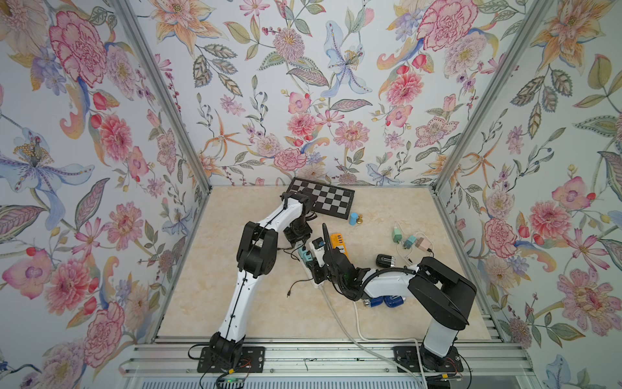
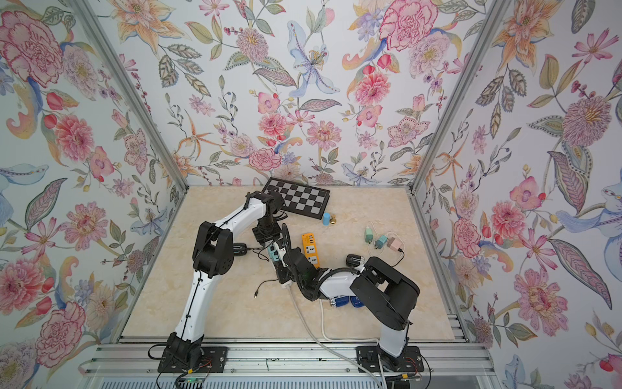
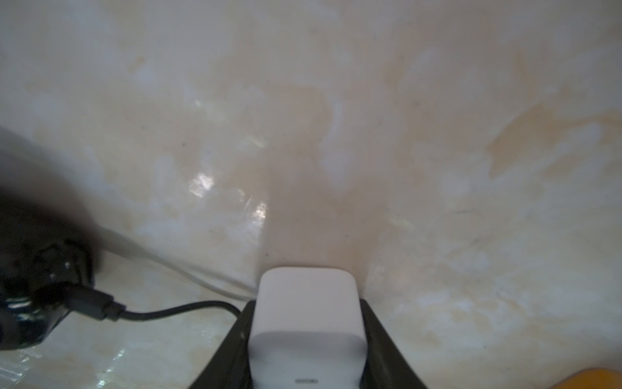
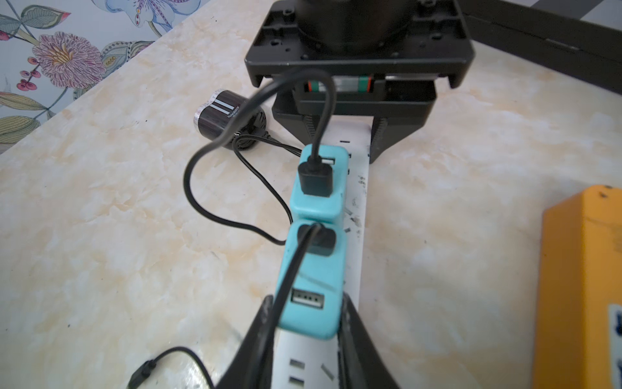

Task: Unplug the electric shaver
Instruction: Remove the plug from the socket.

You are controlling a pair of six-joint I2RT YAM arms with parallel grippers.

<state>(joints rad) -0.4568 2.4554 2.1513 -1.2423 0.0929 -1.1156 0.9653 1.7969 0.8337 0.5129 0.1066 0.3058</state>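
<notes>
The electric shaver point(image 2: 239, 250) is a short black cylinder point(image 4: 225, 116) lying on the marble table left of a white power strip point(image 4: 356, 188). A black cable is plugged into the shaver point(image 3: 27, 303) and runs toward the strip. Two teal USB adapters sit in the strip, each with a black plug in it. My right gripper point(image 4: 307, 299) is shut on the nearer teal adapter point(image 4: 313, 296). My left gripper point(image 3: 307, 303) is shut on the far end of the power strip point(image 3: 304, 313). In a top view the two grippers point(image 1: 298, 240) point(image 1: 316, 269) stand close together, and the left arm hides the shaver.
An orange power strip point(image 1: 338, 244) lies just right of the white one. A chessboard point(image 1: 323, 198) rests at the back, with a blue cylinder point(image 1: 353, 219) beside it. Small chargers point(image 1: 409, 240) and a black cylinder point(image 1: 385, 260) lie to the right. A loose cable end point(image 1: 288, 294) lies in front.
</notes>
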